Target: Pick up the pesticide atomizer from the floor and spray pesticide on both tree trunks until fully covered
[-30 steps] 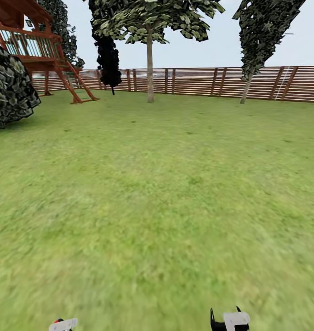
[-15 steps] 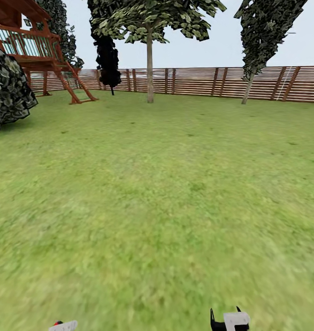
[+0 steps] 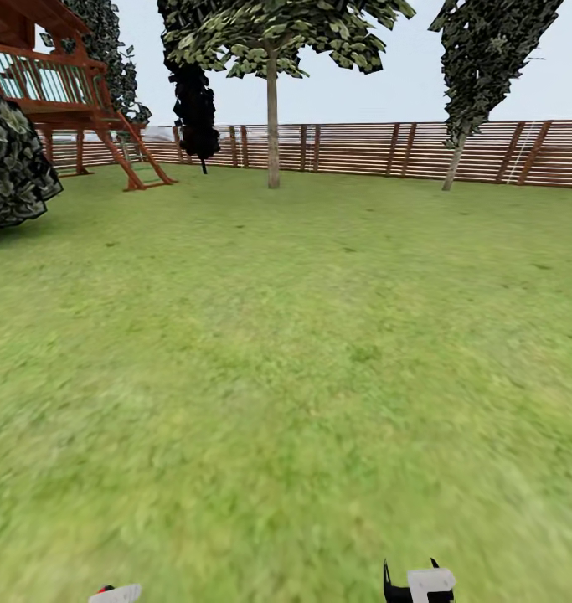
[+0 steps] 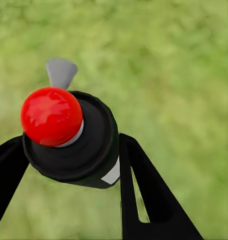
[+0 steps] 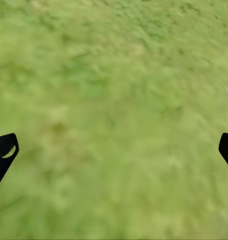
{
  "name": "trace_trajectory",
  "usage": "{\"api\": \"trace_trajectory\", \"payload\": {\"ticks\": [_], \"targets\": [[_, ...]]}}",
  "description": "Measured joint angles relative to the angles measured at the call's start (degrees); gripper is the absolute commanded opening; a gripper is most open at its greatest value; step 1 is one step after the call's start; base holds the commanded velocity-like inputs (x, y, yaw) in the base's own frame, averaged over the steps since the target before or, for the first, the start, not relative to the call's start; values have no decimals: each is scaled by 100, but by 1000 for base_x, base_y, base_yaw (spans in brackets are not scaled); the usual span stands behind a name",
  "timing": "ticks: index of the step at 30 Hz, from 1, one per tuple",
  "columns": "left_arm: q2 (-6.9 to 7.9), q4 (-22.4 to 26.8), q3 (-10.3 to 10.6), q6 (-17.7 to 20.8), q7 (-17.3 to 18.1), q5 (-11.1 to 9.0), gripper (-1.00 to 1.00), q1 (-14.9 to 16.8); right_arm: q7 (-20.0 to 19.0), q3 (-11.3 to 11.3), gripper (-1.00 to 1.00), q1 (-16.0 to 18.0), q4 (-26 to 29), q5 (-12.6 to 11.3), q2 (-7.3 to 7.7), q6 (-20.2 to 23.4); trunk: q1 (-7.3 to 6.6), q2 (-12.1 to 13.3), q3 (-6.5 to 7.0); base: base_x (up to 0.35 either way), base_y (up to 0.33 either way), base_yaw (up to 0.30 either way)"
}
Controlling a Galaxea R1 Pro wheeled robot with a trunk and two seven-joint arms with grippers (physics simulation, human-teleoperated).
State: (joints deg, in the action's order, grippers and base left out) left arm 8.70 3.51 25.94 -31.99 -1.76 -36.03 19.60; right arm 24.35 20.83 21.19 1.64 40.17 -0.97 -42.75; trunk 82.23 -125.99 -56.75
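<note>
Head view across the garden: a broad lawn (image 3: 302, 352) runs to a brown slatted fence (image 3: 378, 149). Near the fence stands a tree with a straight pale trunk (image 3: 272, 126) and a leafy crown; a second tree with a thinner, leaning trunk (image 3: 451, 166) stands well apart from it, further toward the robot's right. A near-black cypress (image 3: 193, 100) rises just beside the first tree, on the robot's left of it, and a red-brown wooden play tower (image 3: 59, 84) with a ladder occupies the far left corner, behind a dark leafy bush (image 3: 13, 167). At the lower edge of this view, the left gripper (image 3: 114, 593) and the right gripper (image 3: 419, 584) are partly visible. Left wrist view: the left gripper's black fingers (image 4: 144, 190) pinch the pesticide atomizer (image 4: 73, 137), a black body with a red round cap and a grey nozzle tip, held above the grass. Right wrist view: the right gripper's fingertips (image 5: 3, 152) are spread wide over bare grass, holding nothing.
</note>
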Motion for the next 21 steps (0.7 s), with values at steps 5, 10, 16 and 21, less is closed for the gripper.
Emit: {"api": "trace_trajectory", "payload": {"ticks": [5, 10, 16, 21], "targets": [[0, 0, 0, 0, 0, 0, -100, 0, 0, 0, 100, 0, 2, 0, 0, 0, 0, 0, 0, 340, 0, 0], [-5, 0, 2, 0, 0, 1, -100, 0, 0, 0, 100, -1, 0, 0, 0, -2, 0, 0, 0, 340, 0, 0], [-9, 0, 0, 0, 0, 0, -100, 0, 0, 0, 100, -1, 0, 0, 0, 2, 0, 0, 0, 340, 0, 0], [-17, 0, 0, 0, 0, 0, -100, 0, 0, 0, 100, -1, -1, 0, 0, -1, 0, 0, 0, 339, 0, 0]]}}
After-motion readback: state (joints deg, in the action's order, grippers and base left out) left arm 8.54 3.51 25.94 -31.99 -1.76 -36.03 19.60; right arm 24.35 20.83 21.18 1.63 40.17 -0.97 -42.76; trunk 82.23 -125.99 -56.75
